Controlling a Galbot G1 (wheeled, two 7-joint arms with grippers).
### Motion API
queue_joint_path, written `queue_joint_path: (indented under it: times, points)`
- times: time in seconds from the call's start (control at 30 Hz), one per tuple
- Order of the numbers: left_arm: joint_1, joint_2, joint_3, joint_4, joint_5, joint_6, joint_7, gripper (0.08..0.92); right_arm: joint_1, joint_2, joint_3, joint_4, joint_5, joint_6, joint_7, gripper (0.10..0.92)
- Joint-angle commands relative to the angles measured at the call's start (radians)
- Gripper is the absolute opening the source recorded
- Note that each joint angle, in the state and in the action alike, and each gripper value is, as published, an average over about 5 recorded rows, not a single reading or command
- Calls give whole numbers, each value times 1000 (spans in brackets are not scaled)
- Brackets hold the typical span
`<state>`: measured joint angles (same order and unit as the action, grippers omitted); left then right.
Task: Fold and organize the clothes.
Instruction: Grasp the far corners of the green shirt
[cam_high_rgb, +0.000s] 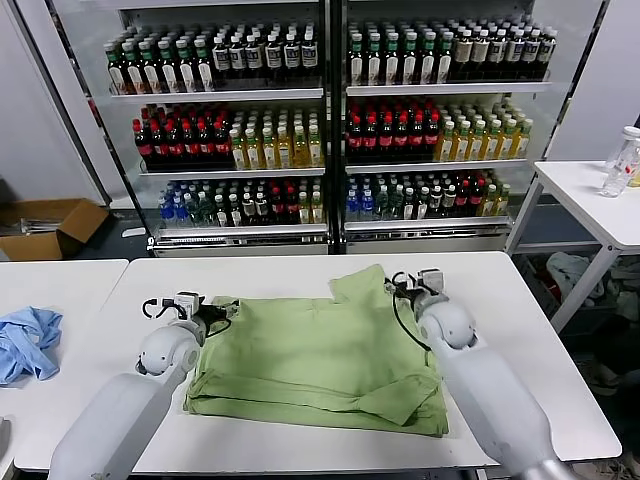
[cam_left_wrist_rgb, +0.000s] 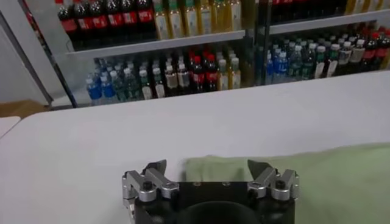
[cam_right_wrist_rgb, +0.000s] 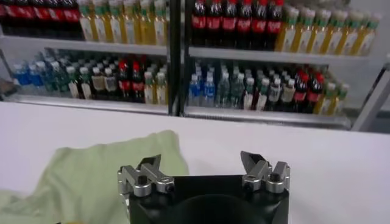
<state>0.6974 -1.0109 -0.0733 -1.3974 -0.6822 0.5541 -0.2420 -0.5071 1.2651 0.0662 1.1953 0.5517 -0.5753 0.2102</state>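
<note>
bright, even indoor light from above fills the head view; the white table (cam_high_rgb: 300, 275) shows no hard glare and only a thin soft shadow runs under the near edge of the green shirt (cam_high_rgb: 320, 360). the lit drink shelves (cam_high_rgb: 330, 120) stand crisp there. both wrist views are softer: bottles (cam_left_wrist_rgb: 183, 73) look smeared, and the near gripper bodies, dark and close to the lens, are slightly out of focus
</note>
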Motion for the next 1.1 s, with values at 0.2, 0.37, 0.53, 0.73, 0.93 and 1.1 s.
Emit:
queue_joint_path:
  times: [0.2,0.37,0.53,0.73,0.93,1.1]
  points:
    - [-26,-7,27,58,-3,-1,20,681,147,116,-85,-286,45,-4,-25,724]
    - [5,-8,16,37,-5,-1,28,534,142,111,-118,-286,47,-5,-45,585]
    - [28,-6,7,24,-5,-2,46,395,130,96,-127,-274,56,-5,-61,438]
    - [50,2,-13,7,-22,-47,78,222,110,61,-148,-217,77,-3,-88,265]
    - [98,23,-48,-65,-54,-125,101,109,72,20,-150,-79,77,61,-81,118]
    - [132,48,-74,-149,-101,-156,109,101,34,-38,-118,75,86,95,-61,106]
